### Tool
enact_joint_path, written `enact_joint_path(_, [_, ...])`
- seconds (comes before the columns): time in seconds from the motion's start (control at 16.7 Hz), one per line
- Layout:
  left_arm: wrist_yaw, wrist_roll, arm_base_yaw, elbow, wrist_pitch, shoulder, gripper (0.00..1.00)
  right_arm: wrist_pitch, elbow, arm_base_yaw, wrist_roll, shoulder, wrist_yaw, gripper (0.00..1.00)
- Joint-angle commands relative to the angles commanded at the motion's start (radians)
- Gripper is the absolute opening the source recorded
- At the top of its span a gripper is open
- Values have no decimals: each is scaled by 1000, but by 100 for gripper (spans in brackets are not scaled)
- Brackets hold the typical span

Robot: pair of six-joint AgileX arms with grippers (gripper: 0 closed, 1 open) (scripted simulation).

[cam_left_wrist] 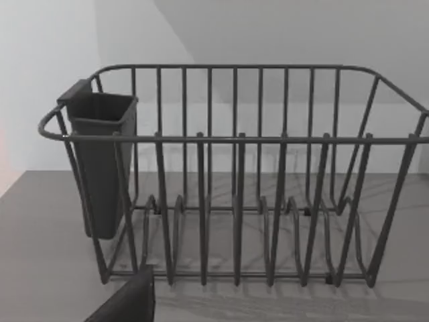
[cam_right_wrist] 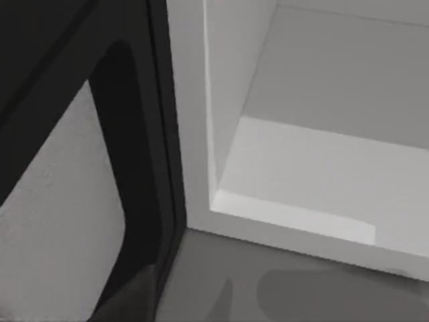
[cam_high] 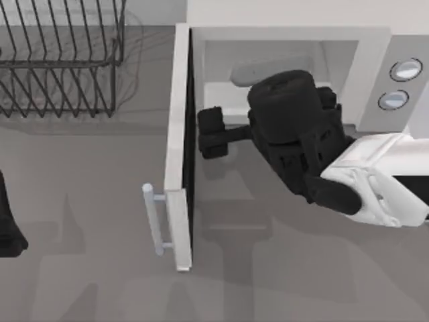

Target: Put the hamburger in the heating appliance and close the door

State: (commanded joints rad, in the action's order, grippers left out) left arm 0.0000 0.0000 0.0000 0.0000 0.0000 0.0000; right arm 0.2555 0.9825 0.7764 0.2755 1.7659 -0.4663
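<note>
My right gripper (cam_high: 213, 132) sits at the microwave (cam_high: 348, 54) mouth, just beside the open door (cam_high: 179, 147)'s dark inner face; cannot tell its finger state. Hamburger's place can't be told. Left arm (cam_high: 8, 221) parked at worktop's left edge.

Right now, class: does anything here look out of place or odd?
Nothing looks spilled or damaged. The tall white slab door of the boxy white microwave stands wide open, with the right gripper beside its dark inner face. The left arm sits parked at the table's left edge.
</note>
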Motion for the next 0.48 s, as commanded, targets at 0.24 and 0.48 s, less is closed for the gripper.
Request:
enact_joint_path(0.24, [0,0,0,0,0,0,100,-58,-7,35,3,-2,-8,100])
enact_joint_path(0.48, [0,0,0,0,0,0,100,-72,-10,43,3,-3,-10,100])
